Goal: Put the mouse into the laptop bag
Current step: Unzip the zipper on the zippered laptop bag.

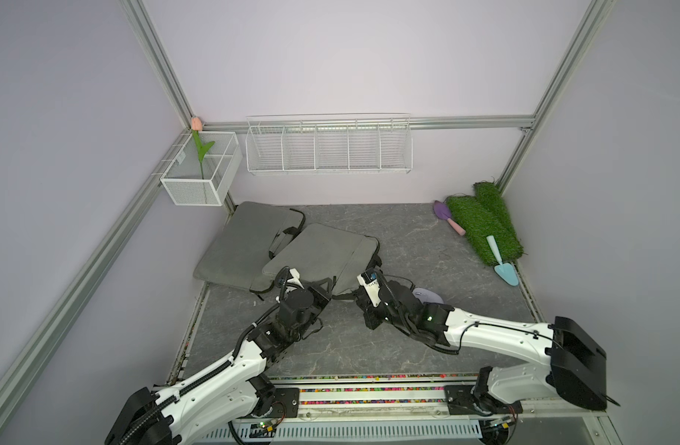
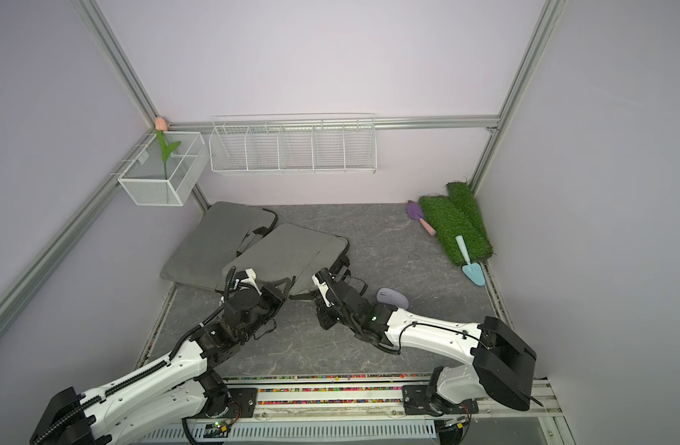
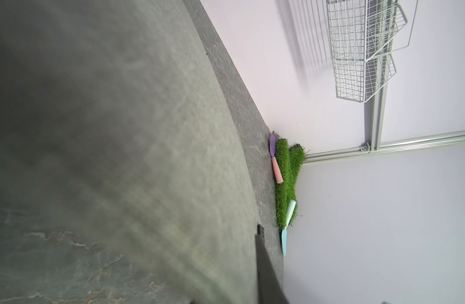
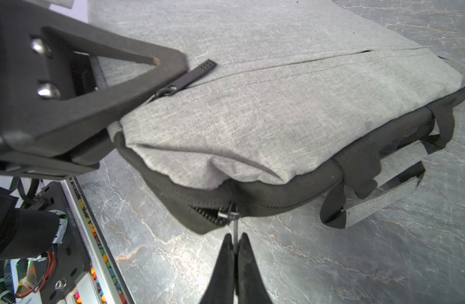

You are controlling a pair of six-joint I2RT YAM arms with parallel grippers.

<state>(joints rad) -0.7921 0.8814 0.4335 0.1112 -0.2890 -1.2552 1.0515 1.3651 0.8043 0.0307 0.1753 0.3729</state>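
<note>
On the grey marbled bench (image 1: 407, 239): a grey laptop bag (image 1: 319, 250), its near side held up by both grippers, partly overlapping a second grey bag (image 1: 238, 239) nearer the left wall. Out on the bare bench, not in the bag: the lilac mouse (image 2: 392, 298), just beyond the right arm (image 2: 438, 331) and half hidden behind it in a top view.

Right jaws: closed tight on the thin zip pull (image 4: 235, 229) of the main zip along the bag's black near edge; slider (image 4: 227, 212) just above the tips; a short run of bare teeth (image 4: 205, 213) to one side of it, closed zip on the other.

Left jaws: clamped on a near corner of the same bag, one black finger (image 4: 126, 86) across the top of the cloth, the other beneath; in the left wrist view, nothing of this but blurred grey cloth up close.

On the bag's top face: a pocket zip, with its flat black tab (image 4: 199, 72) beside that upper finger; at the bag's side, a grey-and-black handle (image 4: 378, 200) lying on the bench.

In the far right corner: two rolls of fake grass (image 1: 480, 223); a purple trowel (image 1: 448, 217) against them; a blue trowel (image 1: 502, 262) across their near end.

On the back wall: a white wire rack (image 1: 328, 144); beside it in the corner, a white mesh box (image 1: 199, 177) with a pink tulip (image 1: 196, 124).
</note>
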